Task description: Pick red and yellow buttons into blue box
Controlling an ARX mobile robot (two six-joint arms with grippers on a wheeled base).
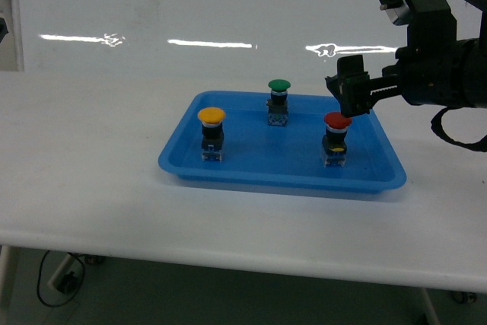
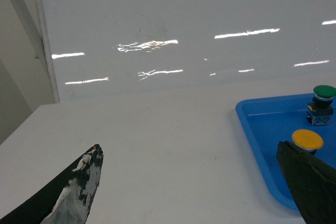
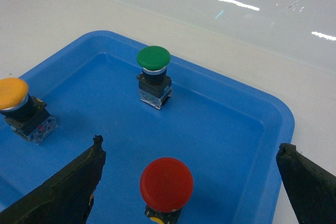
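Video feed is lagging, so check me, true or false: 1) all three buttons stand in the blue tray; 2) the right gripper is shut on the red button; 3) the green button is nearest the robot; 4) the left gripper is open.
1) True: red button, yellow button and green button stand upright in the blue tray.
2) False: the right gripper is open, its fingers apart either side of it.
3) False: it is farthest back.
4) True: the left gripper is open over bare table.

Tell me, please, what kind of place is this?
Probably a robot test bench in a lab or workshop: a plain white table against a glossy white wall, industrial push buttons in a blue tray, and a cable on the floor.
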